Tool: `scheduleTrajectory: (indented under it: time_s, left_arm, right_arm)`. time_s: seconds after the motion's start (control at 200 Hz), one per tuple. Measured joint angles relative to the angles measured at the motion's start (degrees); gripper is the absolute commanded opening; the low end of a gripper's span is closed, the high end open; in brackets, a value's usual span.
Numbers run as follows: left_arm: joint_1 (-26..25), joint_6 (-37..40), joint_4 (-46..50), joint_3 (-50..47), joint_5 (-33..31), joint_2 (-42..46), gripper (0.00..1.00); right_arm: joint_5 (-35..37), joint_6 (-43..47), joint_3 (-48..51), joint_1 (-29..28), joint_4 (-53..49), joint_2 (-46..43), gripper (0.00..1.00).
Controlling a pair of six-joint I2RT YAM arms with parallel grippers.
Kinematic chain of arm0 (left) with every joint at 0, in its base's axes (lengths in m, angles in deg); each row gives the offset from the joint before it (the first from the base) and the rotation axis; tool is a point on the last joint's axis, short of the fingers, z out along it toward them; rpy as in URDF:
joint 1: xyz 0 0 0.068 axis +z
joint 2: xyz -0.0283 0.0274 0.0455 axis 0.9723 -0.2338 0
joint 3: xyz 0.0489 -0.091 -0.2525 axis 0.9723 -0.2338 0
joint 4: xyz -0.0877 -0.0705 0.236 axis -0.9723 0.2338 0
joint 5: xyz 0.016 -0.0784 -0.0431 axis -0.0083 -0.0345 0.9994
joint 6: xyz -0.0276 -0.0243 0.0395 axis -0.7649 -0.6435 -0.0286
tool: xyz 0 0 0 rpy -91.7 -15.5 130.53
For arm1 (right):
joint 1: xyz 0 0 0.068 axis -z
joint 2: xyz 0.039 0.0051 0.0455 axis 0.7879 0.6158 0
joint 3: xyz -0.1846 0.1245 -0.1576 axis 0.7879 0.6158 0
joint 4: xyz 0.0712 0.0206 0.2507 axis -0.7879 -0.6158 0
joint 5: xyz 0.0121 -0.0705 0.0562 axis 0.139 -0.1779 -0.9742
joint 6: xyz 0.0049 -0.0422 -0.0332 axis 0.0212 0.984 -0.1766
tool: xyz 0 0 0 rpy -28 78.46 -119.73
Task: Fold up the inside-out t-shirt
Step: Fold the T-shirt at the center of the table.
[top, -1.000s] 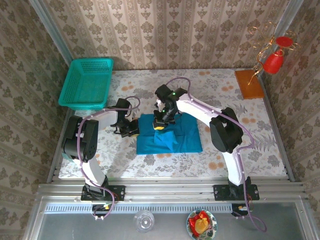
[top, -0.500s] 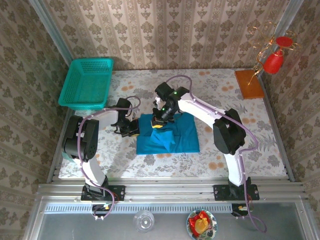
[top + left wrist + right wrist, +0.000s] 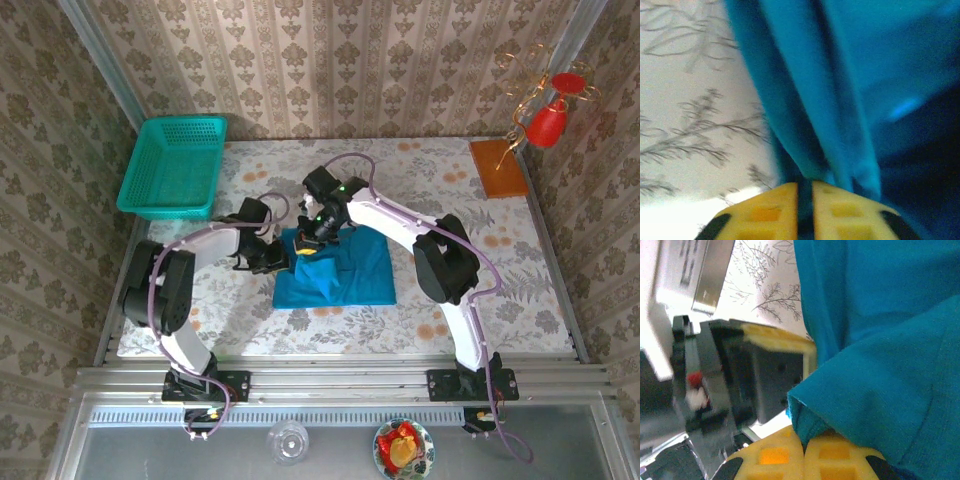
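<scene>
Top external view, starting at the upper left of the frame: the green mesh basket (image 3: 170, 165) sits where it was a second ago, well apart from the cloth. Just right of it, the left gripper (image 3: 272, 256) has slid rightward and now meets the left edge of the inside-out t-shirt (image 3: 345, 275). In the left wrist view its yellow fingers (image 3: 765, 212) stand nearly together with a thin dark slit between them, and a fold of teal cloth reaches their tips. Whether that fold is pinched or free I cannot tell. Beside it, the right gripper (image 3: 306, 245) has shifted a little to the left, over the shirt's upper left corner. In the right wrist view its jaws are closed on a bunched fold of the shirt. The shirt lies folded at the middle of the floral surface (image 3: 450, 200), and its right edge has drawn leftward, leaving the shape narrower than before. At the upper right, the wooden block (image 3: 497, 167) is unmoved.
</scene>
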Motion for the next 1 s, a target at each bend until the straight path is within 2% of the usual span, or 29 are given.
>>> scheduleTrajectory:
  time_s: [0.085, 0.15, 0.3, 0.445, 0.605, 0.825, 1.0]
  left_arm:
    - [-0.3, -0.4, -3.8, -1.4, 3.1, 4.3, 0.37]
    - [0.1, -1.0, -6.9, -3.5, 4.4, 5.8, 0.40]
    - [0.7, -3.8, -16.1, -7.3, 10.1, 4.4, 0.39]
    - [0.9, -8.4, -27.5, -11.8, 16.8, 2.1, 0.29]
    - [0.9, -12.9, -37.9, -18.4, 23.6, 1.8, 0.24]
    - [0.8, -14.1, -39.0, -24.3, 27.6, 6.6, 0.23]
    - [0.1, -14.0, -36.8, -25.2, 28.1, 8.6, 0.22]
  right_arm:
    - [-0.3, 0.0, -0.3, 0.0, 0.2, 0.0, 0.00]
    - [-0.8, 0.0, -0.7, 0.2, 0.1, -0.3, 0.00]
    - [0.0, 0.0, -0.7, 0.6, -0.7, -0.4, 0.00]
    - [0.2, 0.0, -0.7, 0.9, -1.1, -0.4, 0.00]
    - [0.2, -0.1, -0.7, 0.9, -0.6, -0.4, 0.01]
    - [0.1, -0.7, -0.7, 0.8, 1.2, -0.2, 0.07]
    - [-0.9, -1.6, -1.4, 0.0, 2.4, 2.4, 0.26]
